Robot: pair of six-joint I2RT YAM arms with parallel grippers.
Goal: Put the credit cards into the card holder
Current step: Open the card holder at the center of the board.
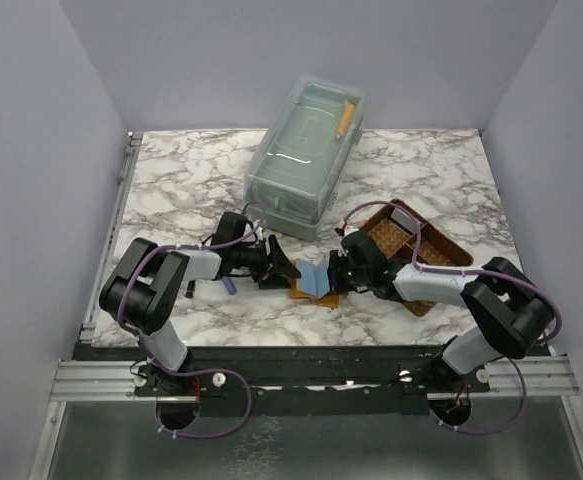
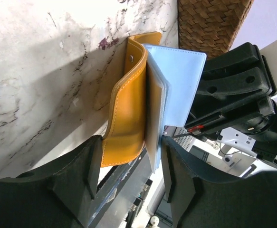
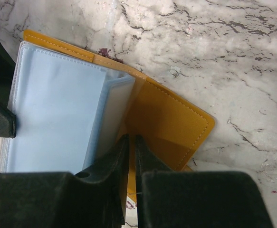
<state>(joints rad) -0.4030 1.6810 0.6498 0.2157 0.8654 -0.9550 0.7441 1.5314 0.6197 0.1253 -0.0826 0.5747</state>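
Card holder (image 1: 313, 282) lies spread open on the marble counter (image 1: 191, 190), near its front edge, between both arms and just left of the woven tray (image 1: 449, 245). Left claw (image 2: 131, 164) stands spread, its fingers straddling the orange cover and pale inner leaves. Right claw (image 3: 129, 142) is nearly pressed together, pressing on the holder at the foot of its light-blue leaves.

Nearly closed fingers (image 3: 100, 194) press on the open card holder (image 3: 171, 123) on marble (image 3: 224, 47)
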